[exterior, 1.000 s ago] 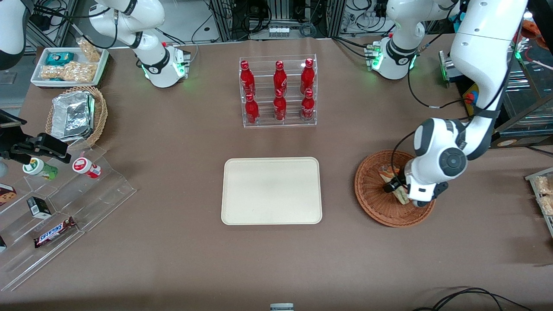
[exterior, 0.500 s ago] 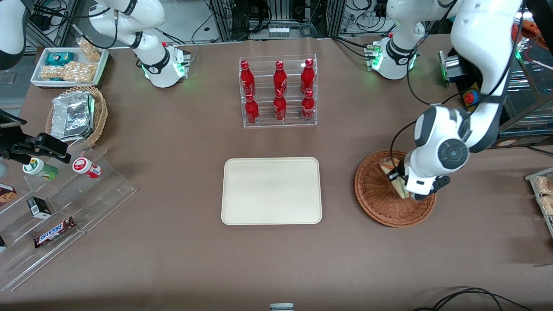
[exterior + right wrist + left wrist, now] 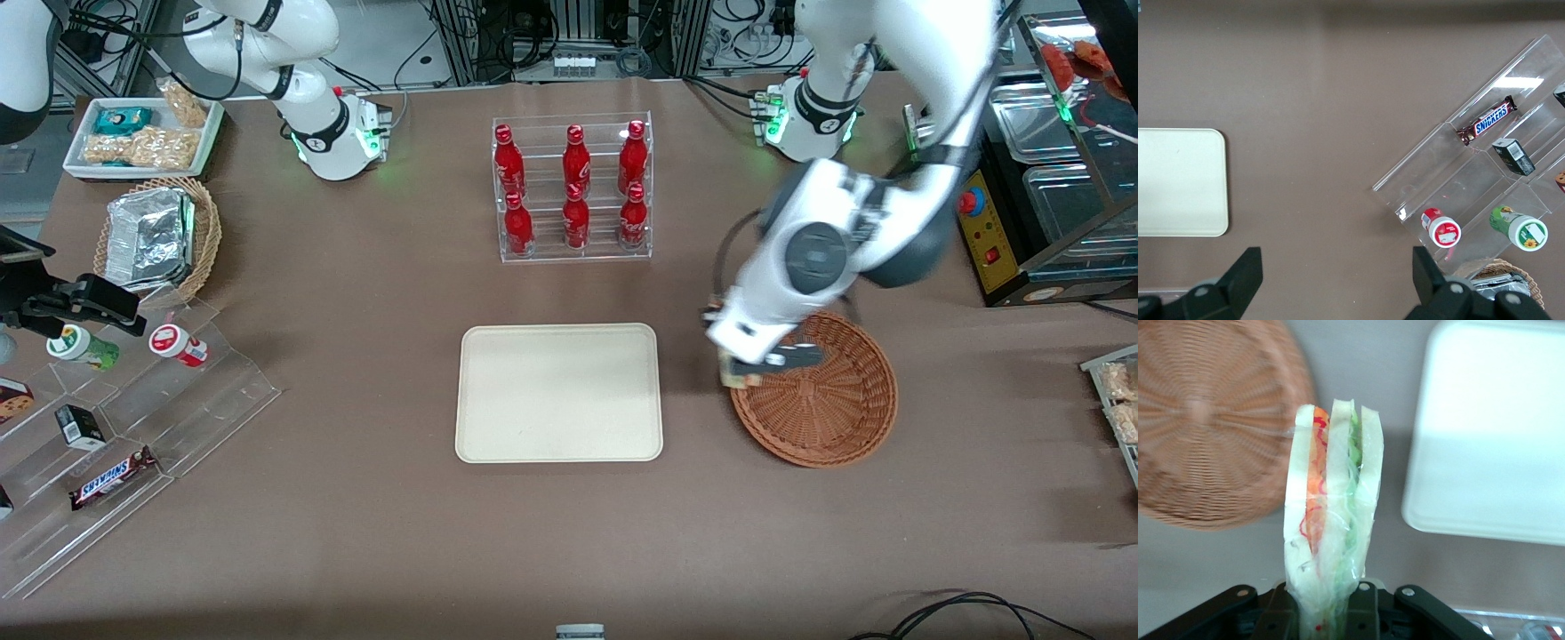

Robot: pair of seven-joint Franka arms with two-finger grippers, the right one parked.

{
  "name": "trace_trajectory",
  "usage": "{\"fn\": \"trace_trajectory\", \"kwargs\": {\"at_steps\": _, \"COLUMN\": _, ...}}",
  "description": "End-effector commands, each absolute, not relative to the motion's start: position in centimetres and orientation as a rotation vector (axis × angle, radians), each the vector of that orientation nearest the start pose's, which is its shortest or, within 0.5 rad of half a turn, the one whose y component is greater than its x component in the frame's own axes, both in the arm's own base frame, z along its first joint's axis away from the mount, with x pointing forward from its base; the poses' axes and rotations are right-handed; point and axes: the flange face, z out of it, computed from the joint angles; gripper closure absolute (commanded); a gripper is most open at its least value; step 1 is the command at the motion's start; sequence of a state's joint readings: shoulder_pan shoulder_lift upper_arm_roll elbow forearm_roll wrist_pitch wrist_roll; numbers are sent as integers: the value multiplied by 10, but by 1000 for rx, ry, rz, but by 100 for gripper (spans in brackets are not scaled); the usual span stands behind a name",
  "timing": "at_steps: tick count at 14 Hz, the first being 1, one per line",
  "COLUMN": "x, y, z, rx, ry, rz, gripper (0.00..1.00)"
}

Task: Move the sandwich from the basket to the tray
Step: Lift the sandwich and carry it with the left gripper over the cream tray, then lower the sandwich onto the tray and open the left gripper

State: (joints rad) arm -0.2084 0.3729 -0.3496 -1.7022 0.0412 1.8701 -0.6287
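My left gripper [image 3: 745,366] hangs in the air over the basket's rim on the side nearest the tray, shut on the sandwich [image 3: 1331,513]. The wrapped wedge, with pale bread and orange and green filling, sticks out from between the fingers [image 3: 1365,610]. In the front view only a small bit of the sandwich [image 3: 734,379] peeks out under the hand. The reddish-brown wicker basket [image 3: 822,404] lies beneath with nothing in it. The cream tray [image 3: 558,392] sits flat on the table beside the basket, toward the parked arm's end, and the tray [image 3: 1491,433] also shows from the wrist.
A clear rack of red bottles [image 3: 573,188] stands farther from the front camera than the tray. A clear stepped stand [image 3: 133,427] with snacks, a tan basket of foil containers [image 3: 156,236] and a white snack tray [image 3: 142,135] lie toward the parked arm's end.
The gripper has risen out of the basket with the sandwich and swung toward the tray. The basket now lies bare.
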Motion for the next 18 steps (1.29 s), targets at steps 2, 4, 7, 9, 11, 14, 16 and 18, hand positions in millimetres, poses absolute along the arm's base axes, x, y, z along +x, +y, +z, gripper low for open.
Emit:
{"fn": "trace_trajectory", "kwargs": {"at_steps": 2, "x": 565, "y": -404, "z": 324, "rx": -3132, "ry": 36, "rz": 375, "gripper": 91}}
{"fn": "trace_trajectory", "kwargs": {"at_steps": 4, "x": 574, "y": -456, "z": 301, "rx": -3136, "ry": -36, "rz": 343, "gripper": 91}}
{"fn": "trace_trajectory", "kwargs": {"at_steps": 7, "x": 584, "y": -493, "z": 276, "rx": -3126, "ry": -107, "rz": 292, "gripper": 91}}
{"fn": "trace_trajectory", "kwargs": {"at_steps": 9, "x": 576, "y": -513, "z": 266, "rx": -3163, "ry": -73, "rz": 245, "gripper": 74}}
{"fn": "trace_trajectory", "kwargs": {"at_steps": 11, "x": 569, "y": -522, "z": 252, "rx": -3169, "ry": -56, "rz": 245, "gripper": 66}}
{"fn": "trace_trajectory", "kwargs": {"at_steps": 14, "x": 564, "y": -534, "z": 238, "rx": -3200, "ry": -41, "rz": 215, "gripper": 35}}
{"fn": "trace_trajectory", "kwargs": {"at_steps": 16, "x": 576, "y": -532, "z": 246, "rx": -3227, "ry": -61, "rz": 102, "gripper": 0}}
{"fn": "trace_trajectory", "kwargs": {"at_steps": 18, "x": 592, "y": -515, "z": 276, "rx": -3198, "ry": -177, "rz": 26, "gripper": 0}}
